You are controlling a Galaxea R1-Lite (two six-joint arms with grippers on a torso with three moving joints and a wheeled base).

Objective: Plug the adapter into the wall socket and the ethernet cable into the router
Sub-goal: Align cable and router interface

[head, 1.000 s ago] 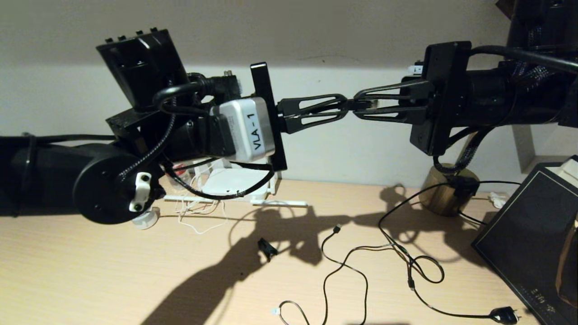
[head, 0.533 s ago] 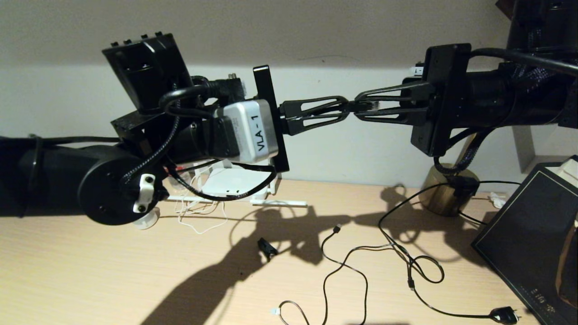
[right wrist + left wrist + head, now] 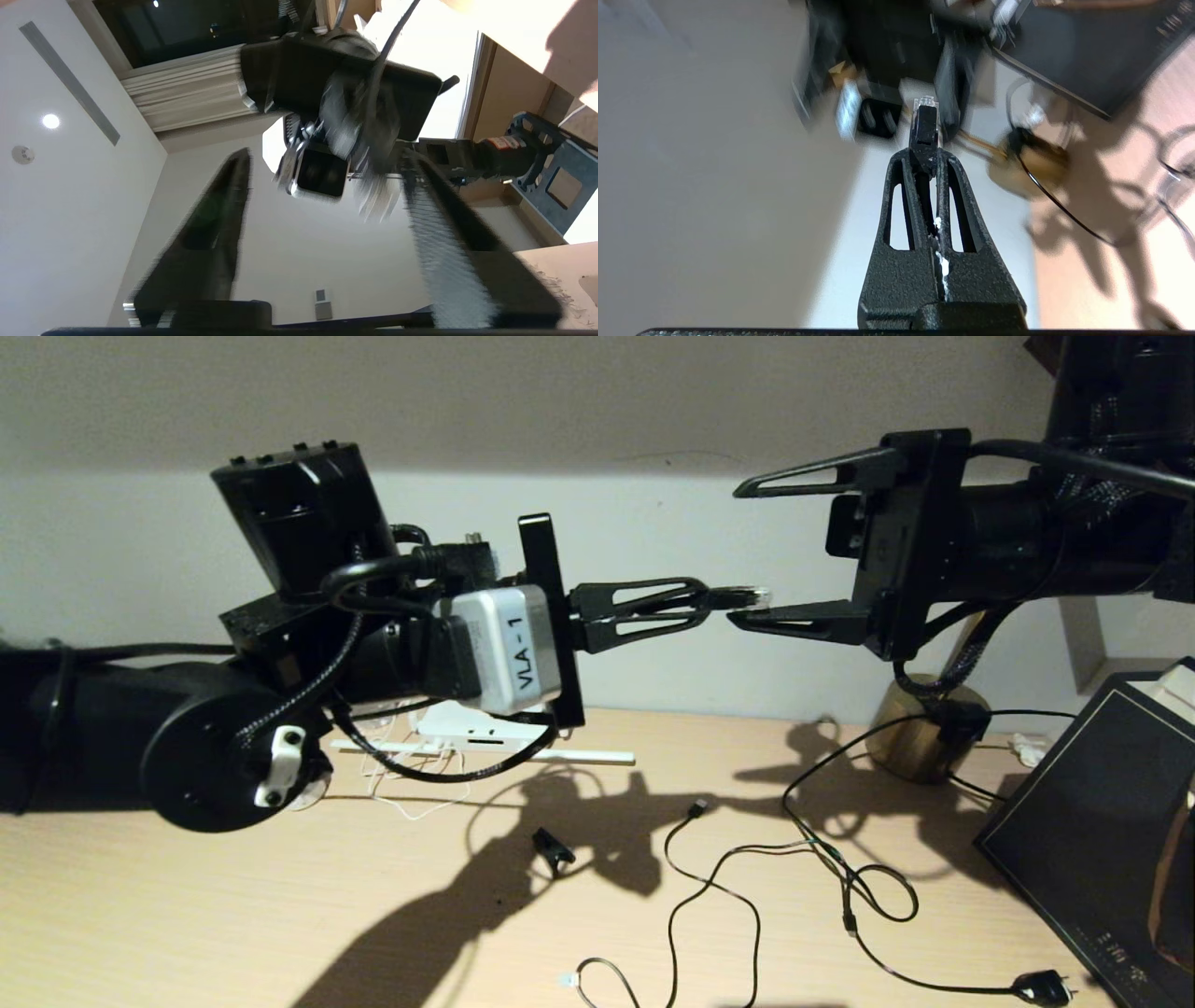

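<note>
My left gripper [image 3: 707, 598] is raised above the table and shut on the ethernet cable [image 3: 744, 594]. The cable's clear connector [image 3: 925, 101] sticks out past the fingertips. The black boot is pinched between the jaws of the left gripper [image 3: 927, 156]. My right gripper [image 3: 736, 553] faces it, open, with one finger above the connector and one just below, touching nothing. In the right wrist view the right gripper [image 3: 322, 161] shows nothing between its fingers. The white router [image 3: 467, 721] lies at the back, partly behind my left arm, with an antenna [image 3: 583, 758] flat beside it. Adapter and wall socket are out of view.
A thin white cord [image 3: 411, 789] is tangled in front of the router. A small black clip [image 3: 553, 849], a thin black USB cable [image 3: 714, 887] and a lamp cord with black plug [image 3: 1041, 986] lie on the wooden table [image 3: 187, 915]. A brass lamp base [image 3: 920, 733] and a dark board [image 3: 1092, 821] stand at the right.
My right gripper has opened and let go of the connector that both grippers held. My left gripper has dropped a little, still holding the cable.
</note>
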